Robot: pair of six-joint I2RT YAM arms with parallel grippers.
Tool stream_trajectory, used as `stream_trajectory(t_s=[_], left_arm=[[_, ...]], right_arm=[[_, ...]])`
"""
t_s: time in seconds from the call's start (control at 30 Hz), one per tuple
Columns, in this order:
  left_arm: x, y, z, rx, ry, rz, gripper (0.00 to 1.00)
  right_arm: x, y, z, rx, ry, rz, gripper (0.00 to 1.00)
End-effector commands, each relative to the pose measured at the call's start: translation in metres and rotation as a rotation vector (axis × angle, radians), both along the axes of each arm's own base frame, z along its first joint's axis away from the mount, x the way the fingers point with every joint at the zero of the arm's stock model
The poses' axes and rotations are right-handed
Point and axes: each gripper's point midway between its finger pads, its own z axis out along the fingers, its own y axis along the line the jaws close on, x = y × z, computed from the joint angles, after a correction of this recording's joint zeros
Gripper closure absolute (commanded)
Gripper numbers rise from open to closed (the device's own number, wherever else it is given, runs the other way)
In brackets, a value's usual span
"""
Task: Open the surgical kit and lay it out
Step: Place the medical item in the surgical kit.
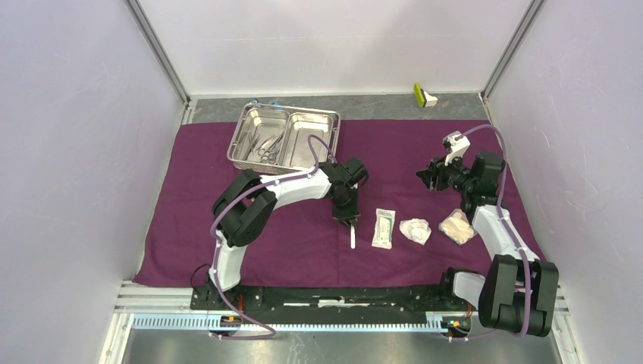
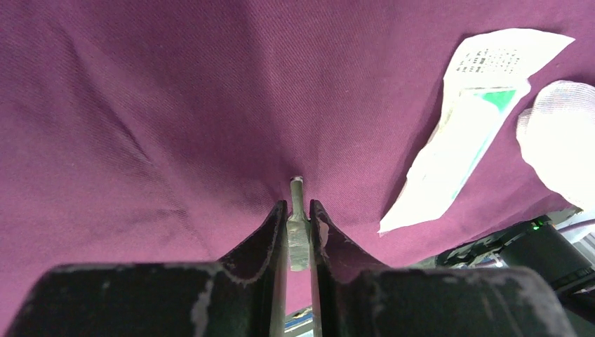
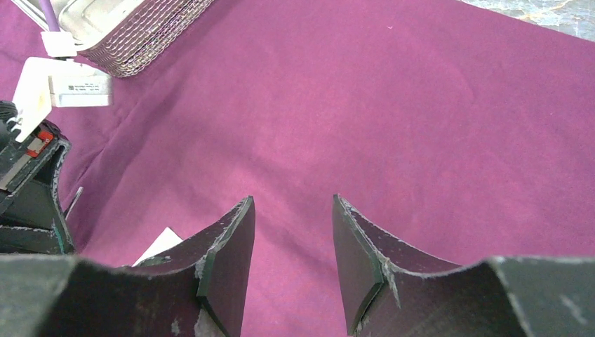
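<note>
The purple cloth (image 1: pixel 425 144) lies spread flat on the table. At its back left stands the steel tray (image 1: pixel 289 108), with forceps (image 1: pixel 267 148) in its left compartment. My left gripper (image 1: pixel 347 218) points down at mid cloth, shut on a slim metal scalpel handle, whose tip touches the cloth (image 2: pixel 140 105). Just right of it lie the white sealed packet (image 1: pixel 384 227) and two gauze wads (image 1: pixel 415 230) (image 1: pixel 457 226). The packet (image 2: pixel 463 133) and one wad (image 2: pixel 561 140) also show in the left wrist view. My right gripper (image 1: pixel 426 178) hovers open over bare cloth (image 3: pixel 421 105), holding nothing.
A small yellow-green and white object (image 1: pixel 423 95) sits on the grey strip behind the cloth. White enclosure walls stand on three sides. The tray's mesh wall (image 3: pixel 140 35) and the left arm (image 3: pixel 28 175) lie left of my right gripper (image 3: pixel 293 210).
</note>
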Motion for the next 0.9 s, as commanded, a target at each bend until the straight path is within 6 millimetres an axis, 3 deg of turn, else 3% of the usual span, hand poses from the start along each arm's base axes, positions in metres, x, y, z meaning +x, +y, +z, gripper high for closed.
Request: stream_trajectory(t_s=[0.0,0.4,0.87], left_arm=[[0.007,-0.001,0.03,-0.033,-0.069,0.025,0.84],[0.001,0.009,0.018,-0.018,-0.034,0.048,0.83],[0.003,0.004,0.005,-0.029,0.003,0.057,0.76]], right_arm=[[0.002,0.002,0.002,0.017,-0.018,0.015,0.49],[0.002,0.002,-0.001,0.021,-0.005,0.016,0.49],[0.001,0.002,-0.002,0.025,-0.001,0.022,0.49]])
